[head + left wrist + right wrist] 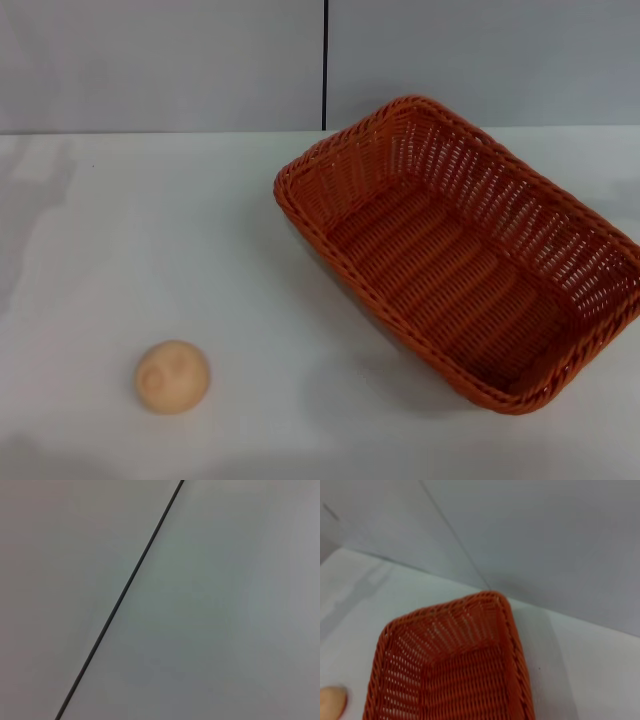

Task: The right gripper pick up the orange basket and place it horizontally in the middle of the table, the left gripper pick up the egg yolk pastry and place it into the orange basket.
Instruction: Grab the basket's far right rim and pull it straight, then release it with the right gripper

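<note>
The orange basket (460, 250) lies empty on the white table (150, 250), right of centre and turned at a slant, one corner near the back wall. Part of the basket (455, 665) fills the right wrist view, seen from above. The egg yolk pastry (172, 376), a small tan dome with dents on top, sits on the table at the front left; a sliver of the pastry (331, 703) shows at the edge of the right wrist view. Neither the left gripper nor the right gripper shows in any view.
A grey wall with a dark vertical seam (325, 65) stands behind the table. The left wrist view holds only that wall and the seam (122, 592). Bare tabletop lies between the pastry and the basket.
</note>
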You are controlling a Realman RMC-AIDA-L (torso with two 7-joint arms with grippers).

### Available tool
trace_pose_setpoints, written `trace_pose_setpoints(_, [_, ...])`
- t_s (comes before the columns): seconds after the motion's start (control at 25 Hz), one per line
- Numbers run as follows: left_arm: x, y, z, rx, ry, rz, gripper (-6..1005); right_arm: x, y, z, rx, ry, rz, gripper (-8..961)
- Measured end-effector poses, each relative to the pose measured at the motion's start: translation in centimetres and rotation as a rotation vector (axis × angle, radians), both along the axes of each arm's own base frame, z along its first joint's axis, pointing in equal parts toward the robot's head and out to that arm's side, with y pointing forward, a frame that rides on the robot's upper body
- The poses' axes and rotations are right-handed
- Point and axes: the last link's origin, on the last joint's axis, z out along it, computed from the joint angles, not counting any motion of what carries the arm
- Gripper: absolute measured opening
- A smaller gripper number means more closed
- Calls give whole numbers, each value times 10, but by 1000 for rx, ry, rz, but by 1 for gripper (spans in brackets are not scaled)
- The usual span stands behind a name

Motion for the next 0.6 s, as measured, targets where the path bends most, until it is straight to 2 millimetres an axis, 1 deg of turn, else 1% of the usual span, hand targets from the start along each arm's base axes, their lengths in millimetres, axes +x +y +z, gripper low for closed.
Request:
trace_pose_setpoints(0.24, [-1, -2, -2, -7, -10, 6, 627, 1, 10, -26, -43, -62, 3, 682])
trace_pose_setpoints(0.6, [-1, -2, -3, -10, -15, 5, 627, 7, 18, -63, -63, -68, 3, 679])
